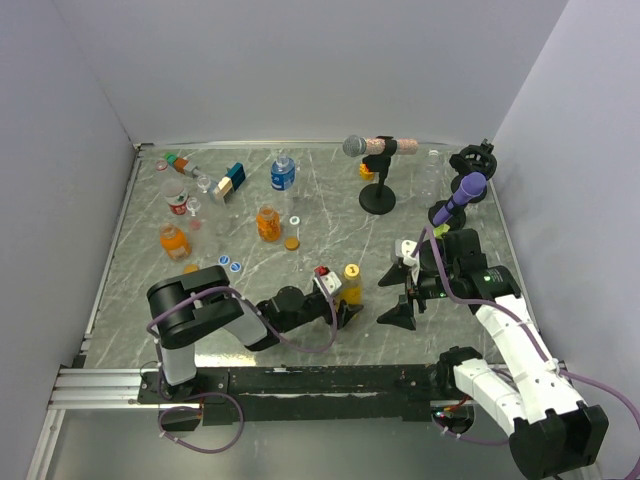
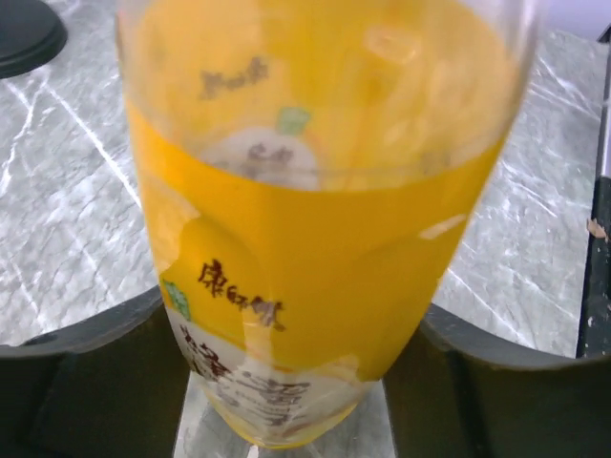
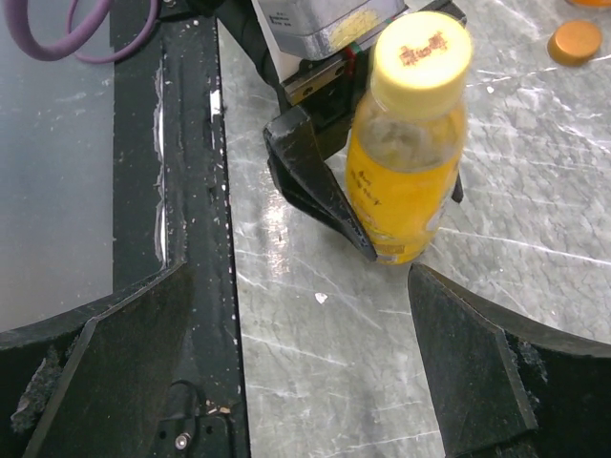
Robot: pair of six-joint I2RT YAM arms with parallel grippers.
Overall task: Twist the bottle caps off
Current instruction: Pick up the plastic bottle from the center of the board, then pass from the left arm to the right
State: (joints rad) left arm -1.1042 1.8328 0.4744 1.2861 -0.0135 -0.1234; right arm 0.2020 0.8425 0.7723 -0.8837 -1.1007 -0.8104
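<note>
my left claw (image 2: 296,391) brackets the yellow bottle (image 3: 406,181); whether it pinches yet, i cannot tell. my right claw (image 3: 301,286) gapes wide beside the bottle. its yellow cap (image 3: 422,57) isn't off yet; a loose orange cap (image 3: 574,41) beyond the bottle suggests others are done.

Soft, even light from above, with pale glare on the surface (image 3: 535,219) beyond the right jaws. Between the left jaws the yellow bottle (image 2: 315,286) looks blurred up top, perhaps too close.

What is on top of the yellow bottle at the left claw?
A yellow cap sits on the yellow bottle. The bottle mouth under it is covered, unseen.
</note>
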